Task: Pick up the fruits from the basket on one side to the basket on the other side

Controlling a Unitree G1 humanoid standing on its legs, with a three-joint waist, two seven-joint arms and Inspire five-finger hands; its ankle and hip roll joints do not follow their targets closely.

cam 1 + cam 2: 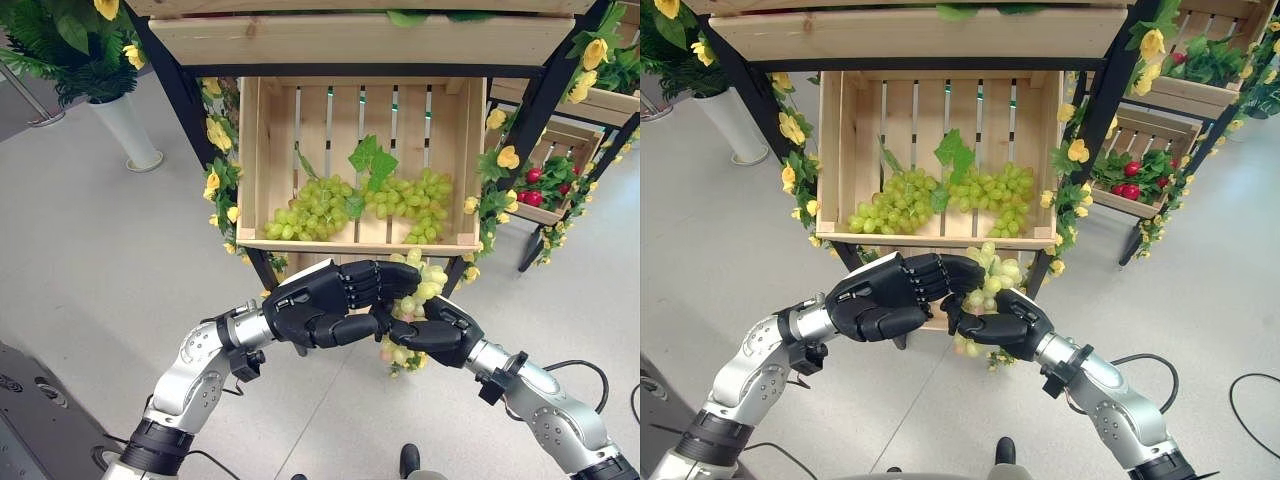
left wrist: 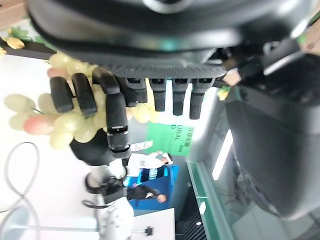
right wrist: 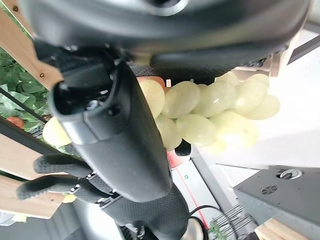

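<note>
Left eye view — right hand (image 1: 440,335) grips a green grape bunch (image 1: 418,285); left hand (image 1: 320,305) sits open against it; wooden crate (image 1: 258,150) holds more grapes (image 1: 360,205).

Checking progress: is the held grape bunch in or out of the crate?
Out: the grape bunch sits in the right hand, before the crate.

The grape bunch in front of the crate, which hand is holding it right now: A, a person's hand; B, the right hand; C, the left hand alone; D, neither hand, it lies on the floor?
B: the right hand has its fingers curled round the grape bunch, seen close in the right wrist view, while the left hand sits open against it just before the crate.
</note>
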